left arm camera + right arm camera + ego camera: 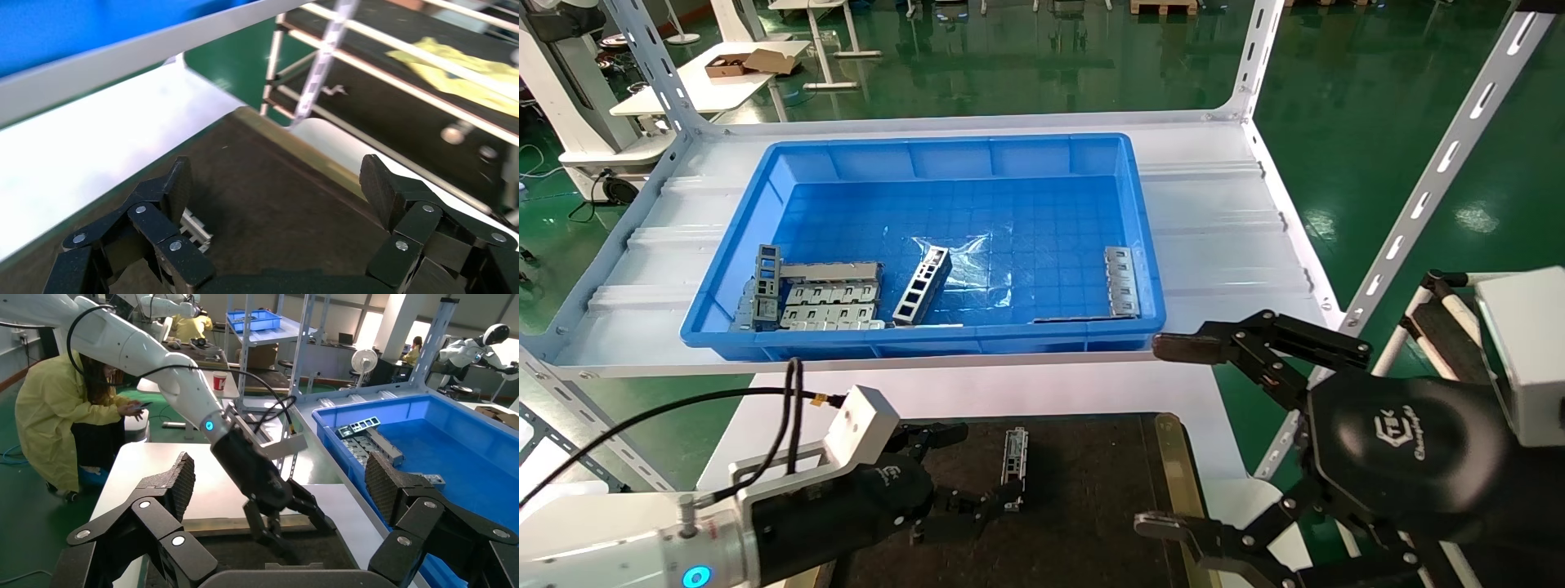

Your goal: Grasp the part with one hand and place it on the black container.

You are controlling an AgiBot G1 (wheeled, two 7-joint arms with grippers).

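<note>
The part [1014, 457], a narrow silvery bar, lies flat on the black container [1091, 506]. My left gripper [977, 467] is open low over the container. One of its fingers [1001, 496] is right beside the part's near end, and the jaws hold nothing. In the left wrist view the part [197, 228] shows just behind one finger [177, 187], and the felt [275, 202] between the jaws of the left gripper [278, 177] is bare. My right gripper [1164, 437] is open and empty, raised at the container's right edge. The right wrist view looks between its fingers across the container [245, 554].
A blue plastic bin [1140, 237] stands on the white shelf behind. It holds a ladder-like bar [922, 286] and flat grey plates [829, 302] [1121, 282]. White slotted shelf posts [1442, 163] rise at the right. A brass strip [1173, 465] edges the container.
</note>
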